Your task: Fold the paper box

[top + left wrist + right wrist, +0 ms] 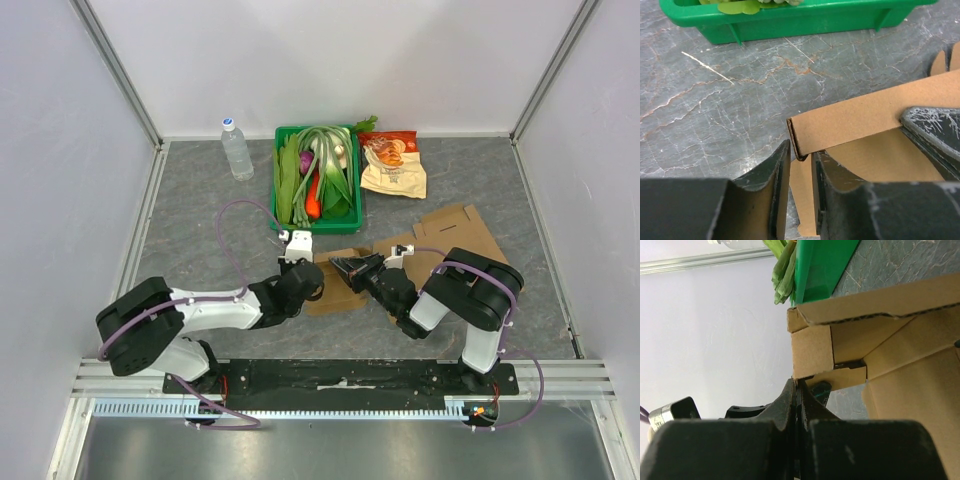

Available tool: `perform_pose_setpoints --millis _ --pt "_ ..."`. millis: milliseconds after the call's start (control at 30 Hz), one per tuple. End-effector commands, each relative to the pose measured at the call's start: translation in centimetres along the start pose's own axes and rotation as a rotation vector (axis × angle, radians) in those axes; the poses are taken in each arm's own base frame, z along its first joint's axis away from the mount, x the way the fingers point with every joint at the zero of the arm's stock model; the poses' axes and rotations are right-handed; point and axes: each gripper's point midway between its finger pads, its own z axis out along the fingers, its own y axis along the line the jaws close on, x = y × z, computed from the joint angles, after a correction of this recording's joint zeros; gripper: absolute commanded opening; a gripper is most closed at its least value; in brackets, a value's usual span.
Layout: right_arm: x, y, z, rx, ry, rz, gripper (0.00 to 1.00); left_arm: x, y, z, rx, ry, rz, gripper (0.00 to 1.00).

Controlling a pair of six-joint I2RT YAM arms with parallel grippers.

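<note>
The paper box (460,235) is brown cardboard, lying mostly flat at centre right, with its near left part raised between the two arms. My right gripper (350,268) is shut on a thin flap edge of that box (812,352); the jaws (799,385) pinch it at their tips. My left gripper (300,272) comes in from the left. In the left wrist view its jaws (801,156) stand a narrow gap apart, and the folded corner of a cardboard wall (860,122) sits right at the tips. More cardboard lies flat under the fingers.
A green basket (356,212) of vegetables (790,22) stands just behind the box, close to the left gripper. A water bottle (236,148) stands at back left, and snack bags (392,165) lie at back right. White walls enclose the grey table.
</note>
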Motion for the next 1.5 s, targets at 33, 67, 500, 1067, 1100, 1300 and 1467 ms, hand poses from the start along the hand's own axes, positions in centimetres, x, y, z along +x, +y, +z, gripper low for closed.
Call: perform_pose_setpoints --millis 33,67,500,1067,1100,1300,1467 --pt "-0.2 0.8 0.1 -0.022 -0.017 0.018 0.0 -2.1 0.8 0.7 -0.134 -0.086 -0.039 0.27" --pt "-0.2 0.7 0.1 -0.021 -0.018 0.017 0.0 -2.1 0.8 0.8 -0.14 -0.085 -0.05 0.26" --pt "-0.2 0.9 0.4 -0.012 -0.033 0.041 0.0 -0.5 3.0 1.3 -0.485 -0.017 -0.025 0.02" --pt "0.3 1.6 -0.4 -0.026 -0.037 -0.008 0.0 0.4 2.9 1.2 -0.558 -0.014 0.013 0.02" --pt "0.1 1.5 -0.4 -0.023 -0.043 -0.008 0.0 0.4 2.9 1.2 -0.557 -0.013 0.017 0.02" --pt "-0.4 0.7 -0.7 -0.007 -0.058 -0.004 0.0 -1.3 1.0 1.0 -0.446 -0.007 0.028 0.14" --pt "-1.3 0.4 -0.7 -0.004 -0.08 0.013 0.0 -2.1 -1.3 -0.8 -0.062 -0.047 -0.073 0.45"
